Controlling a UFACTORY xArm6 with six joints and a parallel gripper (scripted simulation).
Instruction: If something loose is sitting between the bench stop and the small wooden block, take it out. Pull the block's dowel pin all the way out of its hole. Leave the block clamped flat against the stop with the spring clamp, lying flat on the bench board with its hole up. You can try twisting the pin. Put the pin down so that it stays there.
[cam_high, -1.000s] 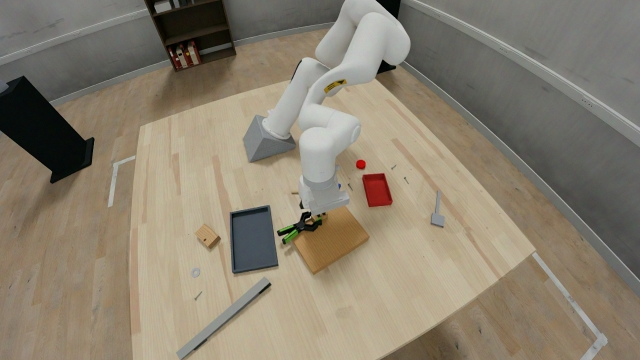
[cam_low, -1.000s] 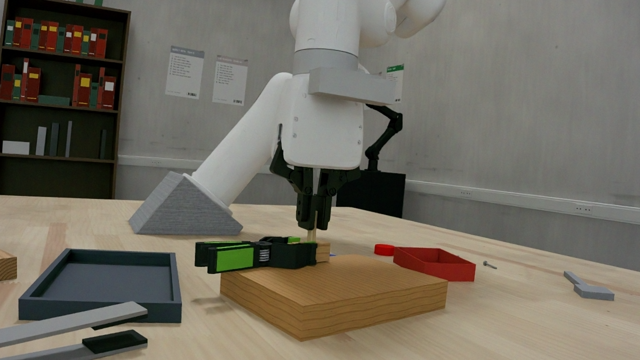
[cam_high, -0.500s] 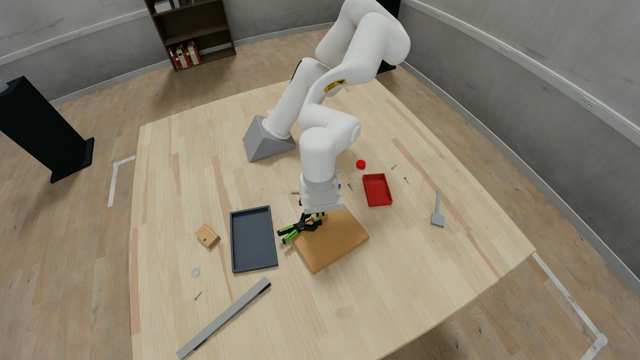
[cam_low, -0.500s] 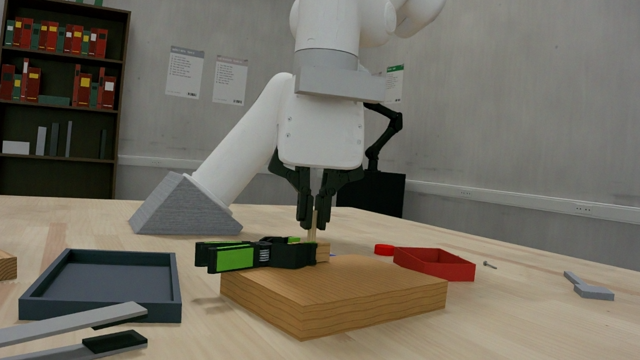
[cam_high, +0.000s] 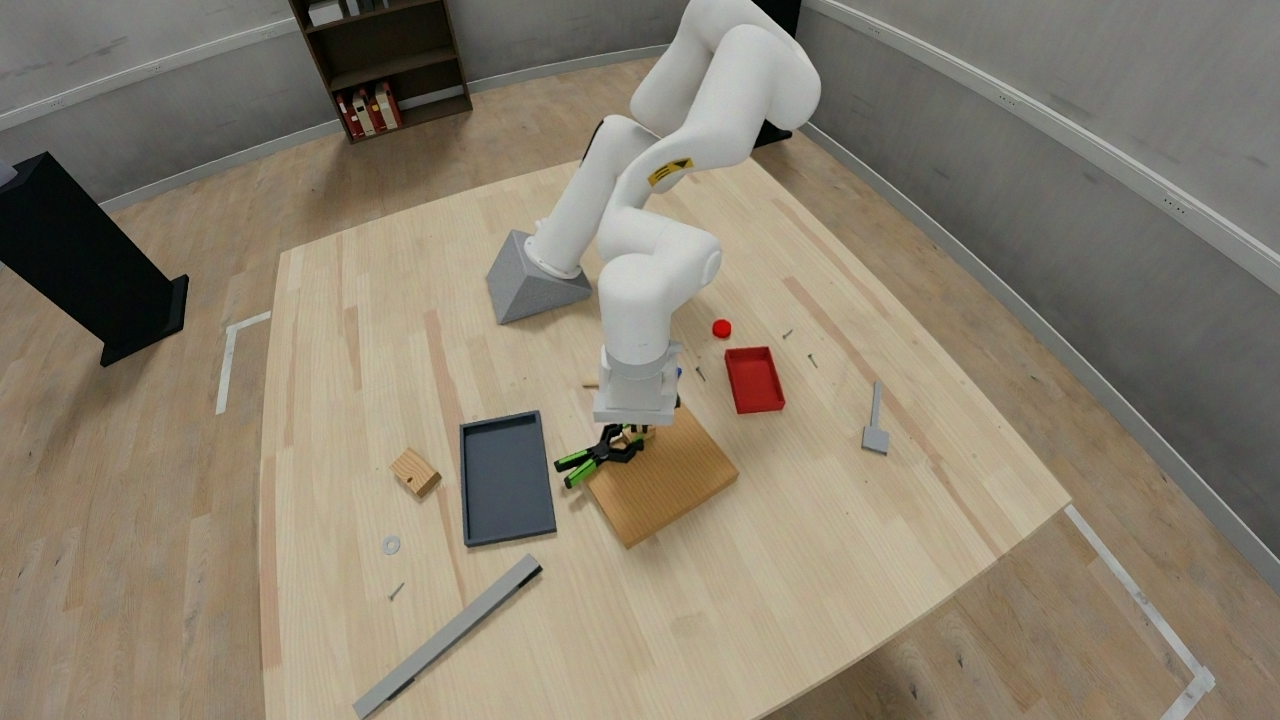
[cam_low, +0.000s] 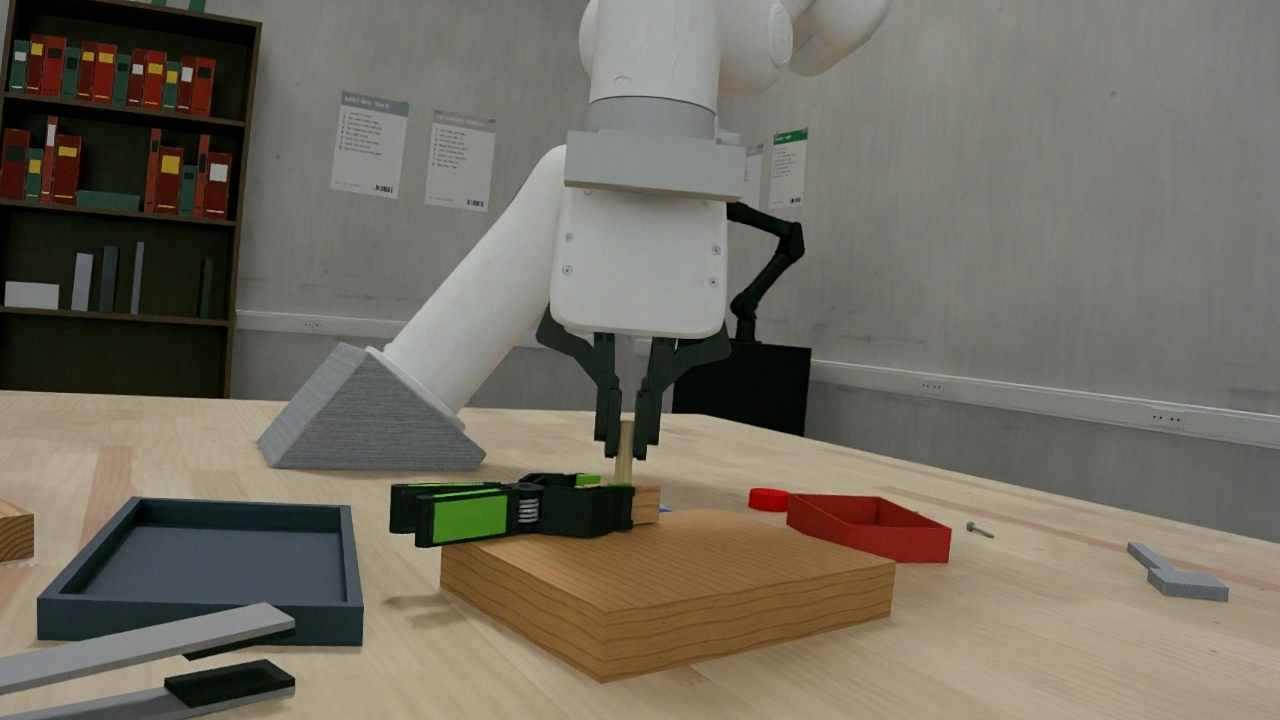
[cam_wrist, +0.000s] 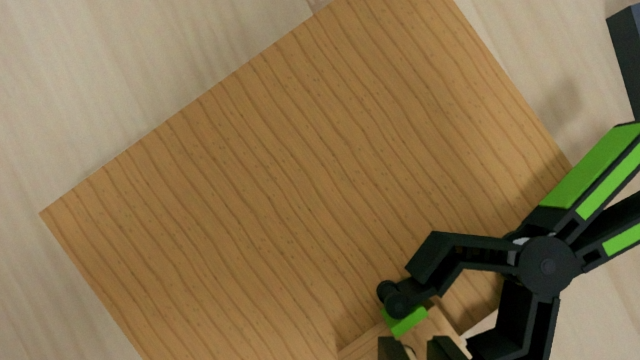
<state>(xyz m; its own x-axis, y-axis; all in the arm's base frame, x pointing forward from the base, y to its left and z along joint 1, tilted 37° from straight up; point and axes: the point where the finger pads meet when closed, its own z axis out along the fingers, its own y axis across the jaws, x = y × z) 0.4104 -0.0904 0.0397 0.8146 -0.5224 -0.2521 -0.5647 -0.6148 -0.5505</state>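
The wooden bench board (cam_low: 666, 582) lies on the table; it also shows in the overhead view (cam_high: 662, 477) and the wrist view (cam_wrist: 280, 200). A small wooden block (cam_low: 644, 501) lies on the board's far corner. The black and green spring clamp (cam_low: 501, 510) grips the block; the clamp also shows in the wrist view (cam_wrist: 525, 260) and the overhead view (cam_high: 597, 454). The bench stop is hidden behind the clamp. The pale dowel pin (cam_low: 623, 450) stands upright out of the block. My gripper (cam_low: 626, 429) points straight down and is open around the pin's upper part.
A dark grey tray (cam_high: 505, 477) lies left of the board, a red tray (cam_high: 753, 378) and red cap (cam_high: 721, 328) to its right. A spare wooden block (cam_high: 415, 471), a grey bar (cam_high: 447, 635), a grey bracket (cam_high: 875, 420), a washer and screws lie scattered.
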